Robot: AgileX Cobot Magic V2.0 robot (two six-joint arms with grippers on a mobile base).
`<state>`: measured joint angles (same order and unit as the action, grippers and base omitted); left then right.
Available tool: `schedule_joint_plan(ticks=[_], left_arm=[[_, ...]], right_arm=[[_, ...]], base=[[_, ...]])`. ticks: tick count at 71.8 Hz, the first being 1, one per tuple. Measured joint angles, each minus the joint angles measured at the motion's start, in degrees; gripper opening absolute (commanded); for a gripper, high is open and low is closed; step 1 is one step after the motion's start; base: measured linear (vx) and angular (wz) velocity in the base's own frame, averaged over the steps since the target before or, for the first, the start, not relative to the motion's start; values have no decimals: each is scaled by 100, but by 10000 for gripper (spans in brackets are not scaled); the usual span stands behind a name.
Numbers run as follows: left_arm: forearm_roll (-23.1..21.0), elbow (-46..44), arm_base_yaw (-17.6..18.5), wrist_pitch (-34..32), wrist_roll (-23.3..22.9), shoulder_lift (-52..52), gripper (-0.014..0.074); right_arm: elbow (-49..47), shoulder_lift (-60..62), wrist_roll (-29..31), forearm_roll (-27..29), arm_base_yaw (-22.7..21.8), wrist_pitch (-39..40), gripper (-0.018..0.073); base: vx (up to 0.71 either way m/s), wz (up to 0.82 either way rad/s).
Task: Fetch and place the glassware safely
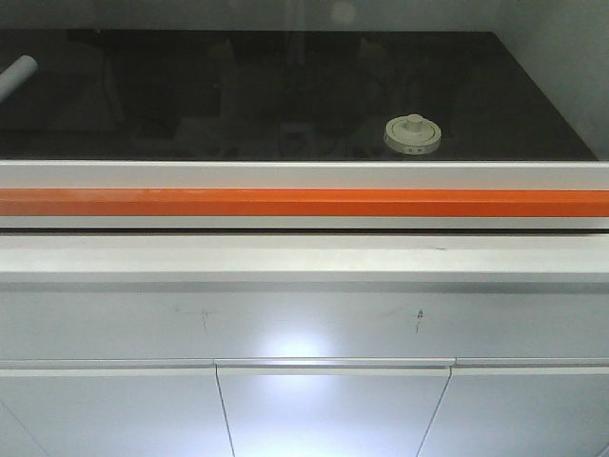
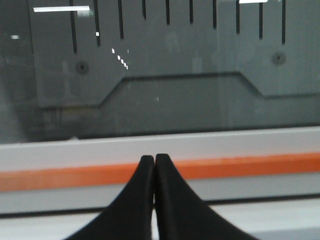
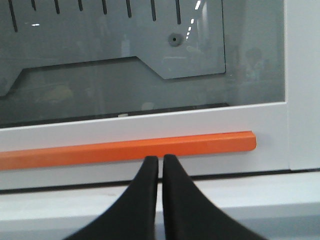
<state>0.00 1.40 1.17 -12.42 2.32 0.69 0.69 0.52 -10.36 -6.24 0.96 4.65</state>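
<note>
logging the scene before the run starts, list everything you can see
lidded jar: one, cream-white knobbed lid, on the black surface, right of centre
white tube: one, white, far left of the black surface, cut off by the picture edge
black surface: one, black, behind the white frame
orange bar: one, orange, across the white frame
cabinet fronts: three partly seen, white, below the ledge
slotted panel: one, grey, behind the glass
left pincer: one, black, fingers together, empty, before the orange bar
right pincer: one, black, closed to a hairline gap, empty, near the bar's right end
</note>
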Motion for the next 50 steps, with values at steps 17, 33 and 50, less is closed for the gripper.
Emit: schedule_joint_plan(ticks=[17, 33, 50], left_arm=[[0, -1707, 0, -232, 0, -1118, -7], [0, -3963, 0, -374, 0, -3019, -7], [0, -4864, 0, -475, 0, -4305, -7]], right_arm=[[-1716, -673, 181, 0, 0, -13, -3], [-3433, -2266, 347, 0, 0, -2, -3], [-4495, -3821, 363, 0, 0, 155, -3]], base=[[0, 0], [0, 0], [0, 0]])
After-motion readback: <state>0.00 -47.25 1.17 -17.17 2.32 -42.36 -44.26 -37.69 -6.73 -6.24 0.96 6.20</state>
